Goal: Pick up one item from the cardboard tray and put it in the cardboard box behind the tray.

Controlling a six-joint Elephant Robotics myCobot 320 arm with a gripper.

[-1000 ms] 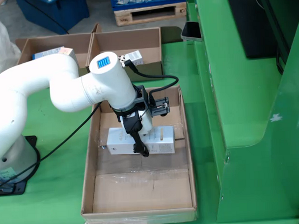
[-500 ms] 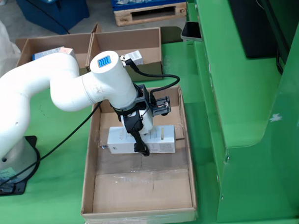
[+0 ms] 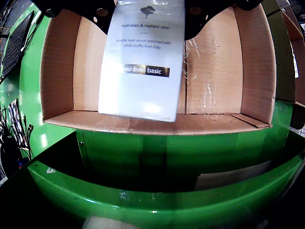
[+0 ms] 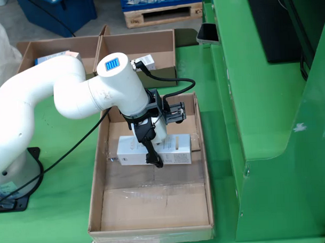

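Observation:
In the wrist view my gripper (image 3: 148,8) is shut on a white carton (image 3: 143,62) printed "hydrates & radiant skin". The carton hangs from the black fingers (image 3: 97,14) in front of the cardboard tray's brown walls (image 3: 57,67). In the fixed view the white arm reaches over the long cardboard tray (image 4: 154,204). The gripper (image 4: 155,147) clasps the white carton (image 4: 177,150), which lies crosswise over the tray's middle. I cannot tell whether the carton is clear of the tray floor. Two open cardboard boxes (image 4: 141,45) stand beyond the tray's far end.
In the fixed view a tall green machine housing (image 4: 269,128) runs along the tray's right side. The arm's base (image 4: 15,180) and a black cable (image 4: 72,146) are to the left. The far boxes hold small cartons (image 4: 145,62). In the wrist view a green curved rim (image 3: 152,195) crosses the bottom.

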